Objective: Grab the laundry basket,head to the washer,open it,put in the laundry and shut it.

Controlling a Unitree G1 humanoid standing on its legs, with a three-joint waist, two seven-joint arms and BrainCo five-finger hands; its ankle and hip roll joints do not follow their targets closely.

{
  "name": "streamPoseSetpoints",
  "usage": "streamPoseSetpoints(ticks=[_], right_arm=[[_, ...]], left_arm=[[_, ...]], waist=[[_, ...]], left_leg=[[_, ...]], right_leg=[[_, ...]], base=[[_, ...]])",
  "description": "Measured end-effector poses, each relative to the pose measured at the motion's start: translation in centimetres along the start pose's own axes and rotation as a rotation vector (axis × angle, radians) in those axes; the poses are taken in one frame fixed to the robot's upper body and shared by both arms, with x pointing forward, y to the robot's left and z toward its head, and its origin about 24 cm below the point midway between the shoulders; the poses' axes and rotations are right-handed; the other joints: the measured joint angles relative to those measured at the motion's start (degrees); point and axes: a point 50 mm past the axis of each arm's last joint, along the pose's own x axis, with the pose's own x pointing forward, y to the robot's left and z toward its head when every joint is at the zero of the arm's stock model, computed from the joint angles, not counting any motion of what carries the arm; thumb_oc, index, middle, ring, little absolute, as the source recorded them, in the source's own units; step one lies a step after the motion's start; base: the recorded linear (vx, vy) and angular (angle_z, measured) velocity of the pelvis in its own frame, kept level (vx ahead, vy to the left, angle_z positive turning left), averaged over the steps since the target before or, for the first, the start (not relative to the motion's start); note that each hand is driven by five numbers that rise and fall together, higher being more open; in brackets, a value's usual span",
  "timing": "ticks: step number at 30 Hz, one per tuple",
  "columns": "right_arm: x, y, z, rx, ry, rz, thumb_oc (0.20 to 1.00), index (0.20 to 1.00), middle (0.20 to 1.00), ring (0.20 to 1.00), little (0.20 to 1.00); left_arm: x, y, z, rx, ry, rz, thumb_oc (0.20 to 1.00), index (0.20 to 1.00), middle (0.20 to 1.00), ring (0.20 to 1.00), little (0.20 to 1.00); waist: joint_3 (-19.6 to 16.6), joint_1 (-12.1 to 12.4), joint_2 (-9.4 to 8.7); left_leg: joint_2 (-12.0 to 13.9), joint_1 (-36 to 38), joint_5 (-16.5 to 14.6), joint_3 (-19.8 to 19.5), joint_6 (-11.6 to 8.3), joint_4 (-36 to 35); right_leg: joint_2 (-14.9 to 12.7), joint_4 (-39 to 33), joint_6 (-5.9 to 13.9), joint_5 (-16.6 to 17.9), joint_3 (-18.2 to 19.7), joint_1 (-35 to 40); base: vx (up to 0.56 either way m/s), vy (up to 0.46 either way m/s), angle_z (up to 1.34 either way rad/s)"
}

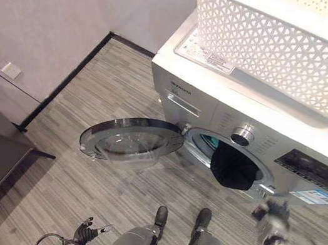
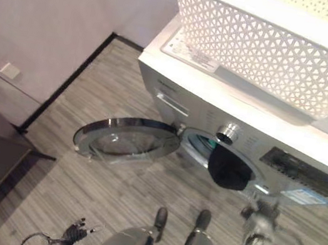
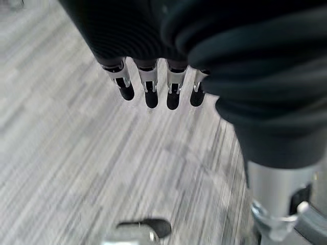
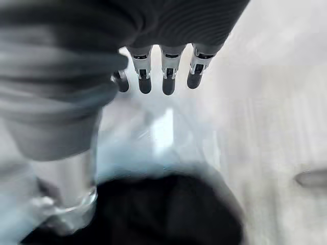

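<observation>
Dark laundry [image 1: 233, 168], a black cloth bundle, lies in the round drum opening of the silver front-loading washer [image 1: 217, 110], bulging at the mouth and drooping over the lower rim rather than pushed deep. Teal item visible behind it inside the drum. Round glass washer door [image 1: 130, 140] swung fully open toward the robot's left, lying almost flat, hinged at the opening's left edge.

White plastic lattice laundry basket [image 1: 279, 47] stands on the washer top, above and behind the opening; contents cannot be told from this angle.

Right hand [image 1: 271, 219] hangs just in front of and below the drum opening, to its right; fingers [image 4: 168, 76] straight and relaxed, holding nothing, black cloth directly beneath in the wrist view. Left hand [image 1: 86, 233] low at the robot's left side over grey wood-grain floor [image 1: 113, 88], well apart from the washer, fingers [image 3: 150, 87] straight, empty.

Judgement: door lies left of the opening, in front of the left hand; right hand nearer to the cloth, left hand on the door's side. Overhanging cloth likely to catch in the door unless pushed inward before closing.
</observation>
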Motion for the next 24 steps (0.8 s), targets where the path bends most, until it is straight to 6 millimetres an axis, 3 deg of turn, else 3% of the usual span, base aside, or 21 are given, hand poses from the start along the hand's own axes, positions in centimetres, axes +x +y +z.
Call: streamPoseSetpoints(ticks=[3, 7, 8, 11, 13, 17, 20, 24], right_arm=[[0.0, 0.1, 0.0, -0.065, -0.022, 0.074, 1.000, 1.000, 1.000, 1.000, 1.000], [-0.9, 3.3, 0.3, -0.027, -0.007, 0.168, 1.000, 1.000, 1.000, 1.000, 1.000], [-1.4, 5.4, 2.3, 0.013, -0.048, 0.214, 1.000, 1.000, 1.000, 1.000, 1.000], [-1.2, 5.6, 4.7, 0.050, -0.084, 0.201, 1.000, 1.000, 1.000, 1.000, 1.000], [-1.3, 6.0, 5.3, 0.065, -0.087, 0.204, 1.000, 1.000, 1.000, 1.000, 1.000], [-1.3, 6.3, 8.5, 0.179, -0.125, 0.190, 1.000, 1.000, 1.000, 1.000, 1.000], [-2.0, 6.7, 12.7, 0.281, -0.245, 0.176, 1.000, 1.000, 1.000, 1.000, 1.000], [-3.3, 7.7, 15.0, 0.428, -0.329, 0.144, 1.000, 1.000, 1.000, 1.000, 1.000]], left_arm=[[-0.1, 0.1, -0.4, 0.002, 0.027, 0.002, 1.000, 1.000, 1.000, 1.000, 1.000], [0.1, -0.5, 0.9, -0.007, -0.027, -0.017, 1.000, 1.000, 1.000, 1.000, 1.000], [0.3, -1.1, 1.8, 0.026, -0.055, -0.044, 1.000, 1.000, 1.000, 1.000, 1.000], [0.7, -2.4, 4.2, 0.041, -0.120, -0.083, 1.000, 1.000, 1.000, 1.000, 1.000], [0.6, -2.7, 4.3, 0.043, -0.130, -0.097, 1.000, 1.000, 1.000, 1.000, 1.000], [0.5, -2.7, 4.9, 0.067, -0.158, -0.109, 1.000, 1.000, 1.000, 1.000, 1.000], [0.7, -2.8, 6.1, 0.070, -0.191, -0.111, 1.000, 1.000, 1.000, 1.000, 1.000], [0.8, -2.6, 6.4, 0.042, -0.192, -0.084, 1.000, 1.000, 1.000, 1.000, 1.000]], waist=[[0.85, 0.05, -0.05], [4.70, 0.20, -0.05], [7.73, 0.32, 0.25], [12.57, 0.74, 1.30], [12.90, 1.69, 0.84], [13.35, 2.30, 0.19], [13.60, 2.34, -0.18], [14.42, 2.24, -1.39]], left_leg=[[0.15, -2.29, -0.25, -0.16, 0.23, 0.14], [0.63, -5.96, 0.00, -0.68, -0.14, 2.01], [0.58, -10.72, -0.73, -0.78, -0.20, 5.99], [-0.26, -13.08, -0.54, -1.90, -0.80, 7.45], [-0.72, -14.71, -0.48, -1.86, -0.80, 7.87], [-2.05, -18.81, -1.48, -1.63, 0.44, 11.97], [-3.03, -26.07, -3.66, -0.66, 1.07, 18.81], [-2.83, -29.41, -5.35, 1.22, 1.98, 21.65]], right_leg=[[0.10, 1.32, -0.20, -0.40, 0.14, -2.50], [0.66, 2.82, -0.64, -0.79, 0.05, -5.96], [0.49, 4.79, -0.79, -0.93, 0.16, -9.64], [-0.89, 7.31, -1.30, -1.37, -0.81, -11.95], [-1.69, 8.65, -1.47, -2.22, -0.85, -13.62], [-3.09, 11.88, -1.22, -2.77, -0.30, -17.17], [-4.21, 15.66, -1.60, -2.80, 0.82, -23.42], [-3.54, 15.62, -0.72, -2.03, 2.96, -26.31]], base=[[0.00, 0.000, 0.00], [-0.06, 0.015, 0.00], [-0.06, 0.035, 0.07], [-0.02, 0.057, 0.27], [-0.03, 0.102, 0.22], [-0.02, 0.107, 0.08], [0.01, 0.122, -0.02], [0.03, 0.103, -0.22]])
